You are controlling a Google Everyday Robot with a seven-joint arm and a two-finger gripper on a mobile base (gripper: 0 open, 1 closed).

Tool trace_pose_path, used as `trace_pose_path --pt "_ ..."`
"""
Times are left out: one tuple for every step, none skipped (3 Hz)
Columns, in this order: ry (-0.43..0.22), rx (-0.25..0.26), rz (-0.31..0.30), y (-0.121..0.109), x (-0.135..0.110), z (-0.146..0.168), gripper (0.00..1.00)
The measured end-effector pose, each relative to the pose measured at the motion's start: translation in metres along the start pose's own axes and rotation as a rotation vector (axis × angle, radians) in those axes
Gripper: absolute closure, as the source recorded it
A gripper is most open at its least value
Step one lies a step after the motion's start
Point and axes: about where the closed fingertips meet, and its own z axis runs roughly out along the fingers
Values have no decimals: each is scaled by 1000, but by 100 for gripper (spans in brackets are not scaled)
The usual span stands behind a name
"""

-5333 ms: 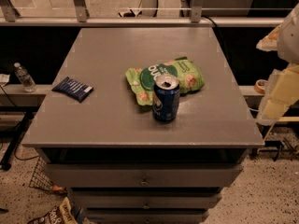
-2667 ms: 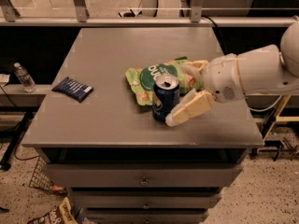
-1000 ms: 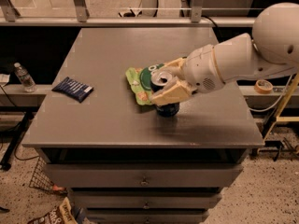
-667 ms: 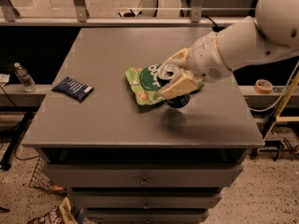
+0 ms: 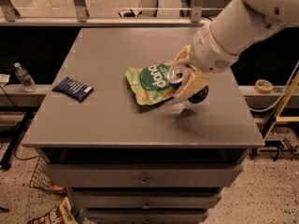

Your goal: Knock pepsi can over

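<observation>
– On the counter (image 5: 117, 120), right of centre: what's up w/ the pepsi can (image 5: 201, 95)?
– Tilted hard. Silver top points left & toward the camera, blue base to the right. It's at the right edge of the green snack bag (image 5: 150, 82), w/ the top overlapping the bag's corner.
– Touching the counter?
– Can't tell for sure. Dark shadow right under it, and the base looks a bit raised.
– Gripper (image 5: 186, 77)?
– Right at the can, coming in from upper right on the big white arm (image 5: 233, 29). Fingers (image 5: 192, 85) are clamped onto the can: one cream pad across its near side, the other behind the top, no gap btw pads & can.
– Anything else up there?
– Flat dark-blue striped packet (image 5: 73, 88) near the left edge, well apart from bag & can.
– Off the counter?
– Water bottle (image 5: 23, 77) on the ledge at left, tape roll (image 5: 264, 85) on the ledge at right, drawers (image 5: 142, 178) below the counter front, crumpled wrapper (image 5: 56, 214) on the floor bottom left.
</observation>
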Motion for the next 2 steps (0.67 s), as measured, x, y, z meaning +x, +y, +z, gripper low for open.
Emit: trace_pose_path --pt "158 -120 -91 21 20 8 100" --pt "310 -216 -151 39 41 15 100"
